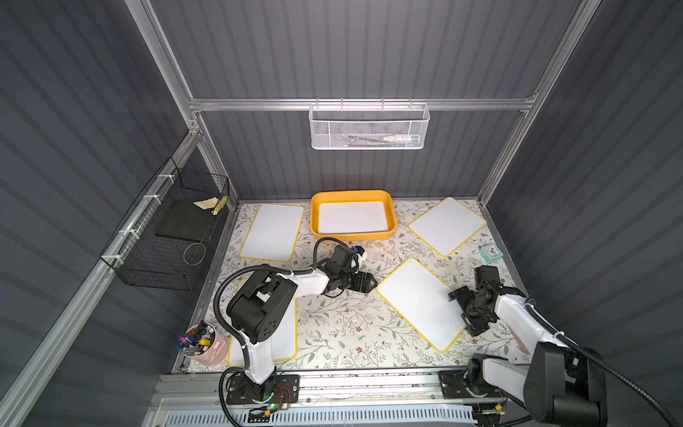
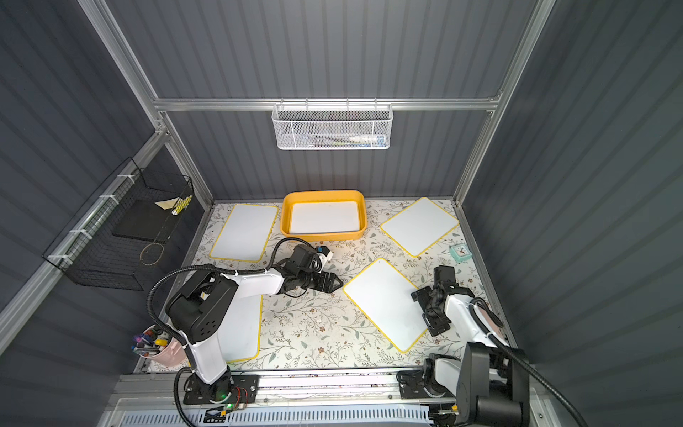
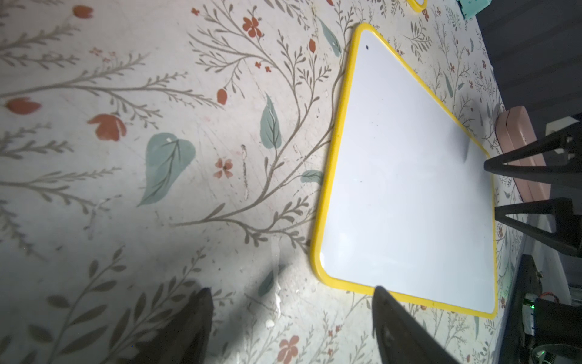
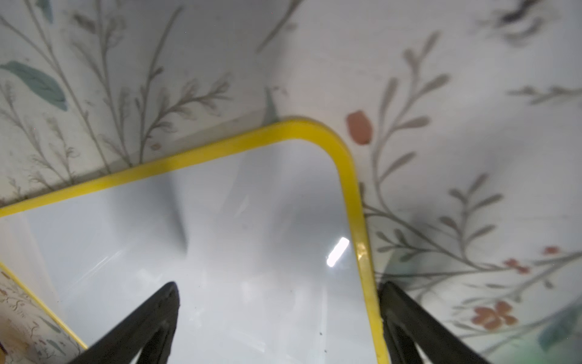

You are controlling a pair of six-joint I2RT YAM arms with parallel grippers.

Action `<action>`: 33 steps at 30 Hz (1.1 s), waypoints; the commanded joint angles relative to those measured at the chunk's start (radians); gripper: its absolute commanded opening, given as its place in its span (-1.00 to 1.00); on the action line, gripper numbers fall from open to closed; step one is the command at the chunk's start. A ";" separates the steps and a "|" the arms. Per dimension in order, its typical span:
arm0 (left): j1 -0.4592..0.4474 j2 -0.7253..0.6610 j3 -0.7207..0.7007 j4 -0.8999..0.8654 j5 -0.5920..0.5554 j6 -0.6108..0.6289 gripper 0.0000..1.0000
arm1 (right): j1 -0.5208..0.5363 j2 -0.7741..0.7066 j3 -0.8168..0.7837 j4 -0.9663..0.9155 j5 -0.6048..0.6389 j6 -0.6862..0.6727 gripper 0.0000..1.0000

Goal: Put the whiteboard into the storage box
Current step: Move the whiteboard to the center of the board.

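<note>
The storage box [image 1: 314, 216] [image 2: 286, 218], a yellow-orange tub, stands at the back centre with one whiteboard [image 1: 353, 216] lying flat in it. Another yellow-framed whiteboard [image 1: 417, 303] [image 2: 384, 303] [image 3: 409, 176] [image 4: 220, 236] lies turned at an angle on the floral table, right of centre. My left gripper [image 1: 371, 284] [image 2: 334, 283] [image 3: 292, 289] is open and empty, low beside that board's left corner. My right gripper [image 1: 462, 312] [image 2: 425, 310] [image 4: 280, 285] is open at the board's right corner. One of its fingers is over the white face, the other just outside the yellow frame.
More whiteboards lie at back left [image 1: 273, 231], back right [image 1: 447, 225] and under the left arm [image 1: 284, 332]. A teal clock [image 1: 490, 253] sits at the right. A pink cup of markers [image 1: 201, 344] stands front left. A black wire basket [image 1: 166, 236] and a white mesh basket [image 1: 369, 127] hang on the walls.
</note>
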 commanded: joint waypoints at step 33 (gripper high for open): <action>0.118 -0.059 0.083 -0.282 -0.303 0.056 0.66 | 0.256 0.476 0.330 0.124 -0.274 -0.556 0.98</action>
